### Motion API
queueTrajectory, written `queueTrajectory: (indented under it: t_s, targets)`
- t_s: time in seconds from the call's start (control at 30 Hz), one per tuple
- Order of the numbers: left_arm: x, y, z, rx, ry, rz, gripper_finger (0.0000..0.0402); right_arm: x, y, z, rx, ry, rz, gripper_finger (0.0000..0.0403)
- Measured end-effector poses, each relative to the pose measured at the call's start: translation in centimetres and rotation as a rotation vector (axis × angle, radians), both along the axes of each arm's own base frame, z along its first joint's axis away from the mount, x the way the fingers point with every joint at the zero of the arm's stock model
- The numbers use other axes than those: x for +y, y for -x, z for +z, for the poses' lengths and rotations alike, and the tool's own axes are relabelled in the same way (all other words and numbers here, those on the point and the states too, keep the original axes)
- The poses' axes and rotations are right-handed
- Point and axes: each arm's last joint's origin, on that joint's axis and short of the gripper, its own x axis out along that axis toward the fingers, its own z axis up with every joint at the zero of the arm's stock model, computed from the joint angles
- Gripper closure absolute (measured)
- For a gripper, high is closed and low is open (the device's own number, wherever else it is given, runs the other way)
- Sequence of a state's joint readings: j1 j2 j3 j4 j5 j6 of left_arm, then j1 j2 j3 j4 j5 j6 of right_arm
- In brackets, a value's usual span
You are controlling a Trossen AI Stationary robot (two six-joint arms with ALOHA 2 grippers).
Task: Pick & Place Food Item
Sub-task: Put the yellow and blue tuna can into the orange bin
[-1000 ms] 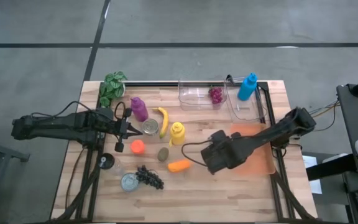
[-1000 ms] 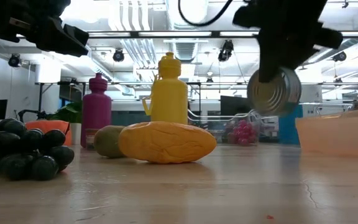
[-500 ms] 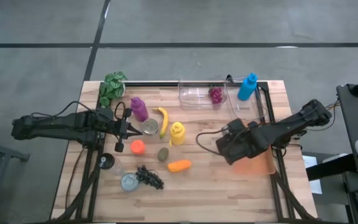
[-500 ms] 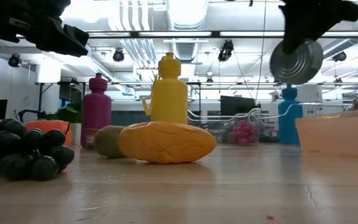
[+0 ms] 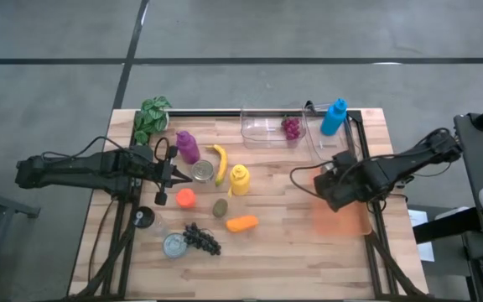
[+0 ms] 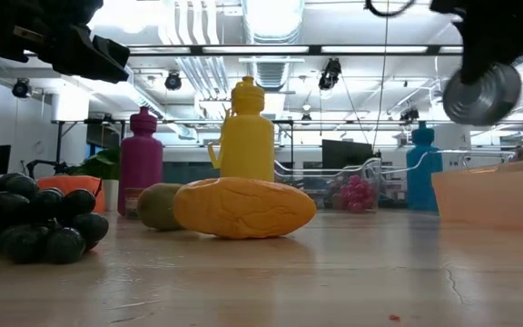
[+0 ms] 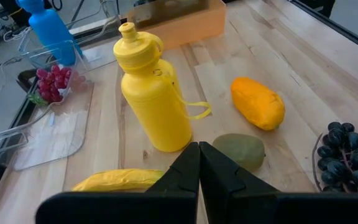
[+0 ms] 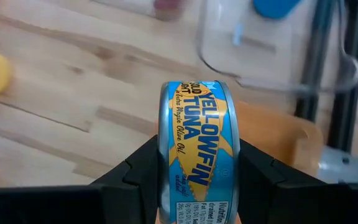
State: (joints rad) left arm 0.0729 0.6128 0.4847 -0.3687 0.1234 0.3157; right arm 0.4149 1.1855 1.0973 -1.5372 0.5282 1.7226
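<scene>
Now, tuna can: a blue-and-yellow tuna can (image 8: 197, 155) is held on edge, its label facing the right wrist view; in the low view the tuna can (image 6: 482, 94) hangs in the air, clear of the tabletop.
Right gripper: the right gripper (image 5: 340, 188) is clamped on the can, one dark finger (image 8: 135, 171) against each flat end.
Can's place: above the far-left part of the orange tray (image 5: 346, 220), at the right side of the wooden table (image 5: 292, 260).
Beyond the tray: clear containers (image 5: 262, 127) stand at the far edge, one with red grapes (image 5: 292, 127) in it, and a blue bottle (image 5: 334, 117) stands in the one beside it.
Middle of table: a yellow bottle (image 5: 239, 179) stands upright, with a banana (image 5: 220, 163) just to its left, a kiwi (image 5: 220, 207) near it and an orange fruit (image 5: 241, 223) nearer the front.
Left side: a purple bottle (image 5: 187, 147), a leafy green plant (image 5: 151, 117), dark grapes (image 5: 202, 240) and a second can (image 5: 173, 245) lying close to them.
Left gripper: the left gripper (image 5: 184, 174) waits over the left of the table, fingers (image 7: 185, 174) pressed together on nothing, pointing towards the yellow bottle.
</scene>
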Motion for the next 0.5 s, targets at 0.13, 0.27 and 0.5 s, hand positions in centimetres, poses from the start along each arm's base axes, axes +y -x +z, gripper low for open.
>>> queueTrajectory:
  t_s: [0.13,0.27,0.5]
  targets:
    - [0.0,0.0,0.0,0.000,0.000,0.000,0.0391,-0.5,1.7,-2.0,0.045,-0.063,-0.072,0.0260]
    - [0.0,0.0,0.0,0.000,0.000,0.000,0.0391,-0.9,2.9,-3.7,0.093,-0.114,-0.119,0.0260]
    - [0.0,0.0,0.0,0.000,0.000,0.000,0.0391,-1.2,3.9,-5.7,0.155,-0.124,-0.176,0.0260]
